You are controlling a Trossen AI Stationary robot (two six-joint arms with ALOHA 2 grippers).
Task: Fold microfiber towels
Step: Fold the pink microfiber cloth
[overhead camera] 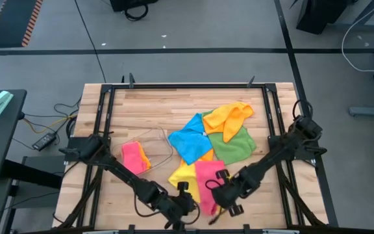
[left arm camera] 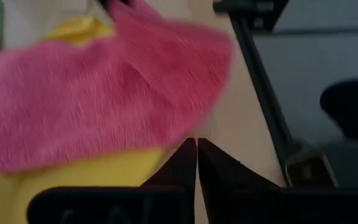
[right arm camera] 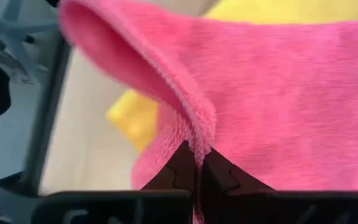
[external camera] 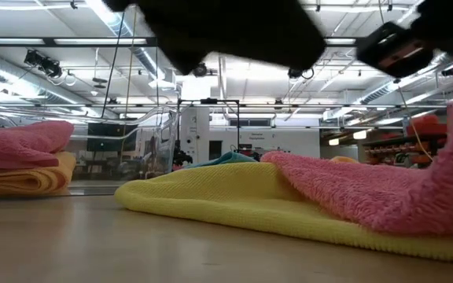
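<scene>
A pink towel (overhead camera: 206, 177) lies over a yellow towel (overhead camera: 182, 173) near the table's front edge. Blue (overhead camera: 190, 140), green (overhead camera: 237, 147) and orange (overhead camera: 229, 117) towels lie bunched behind them. My right gripper (right arm camera: 199, 152) is shut on the pink towel, at its near right part (overhead camera: 221, 192). My left gripper (left arm camera: 196, 149) is shut just off the pink towel's near left edge (overhead camera: 186, 194), with the yellow towel beside it. In the low view the pink towel (external camera: 447, 157) rises at the right, off the yellow one (external camera: 234, 196). My right gripper pinches a raised edge of the pink towel (right arm camera: 202, 134) between its two fingers, coming steeply from above. The cloth stands up in a curled fold beyond the fingers, while the rest of the towel lies on the yellow one. My left gripper's shut tips stand at the pink towel's edge (left arm camera: 185, 127); I cannot tell whether they touch it.
A folded pink towel on a folded orange one (overhead camera: 135, 157) sits at the left, beside a clear tray (overhead camera: 158, 140). The black frame rail (left arm camera: 263, 93) runs along the table's edge close to both grippers. Bare wood shows at the far left.
</scene>
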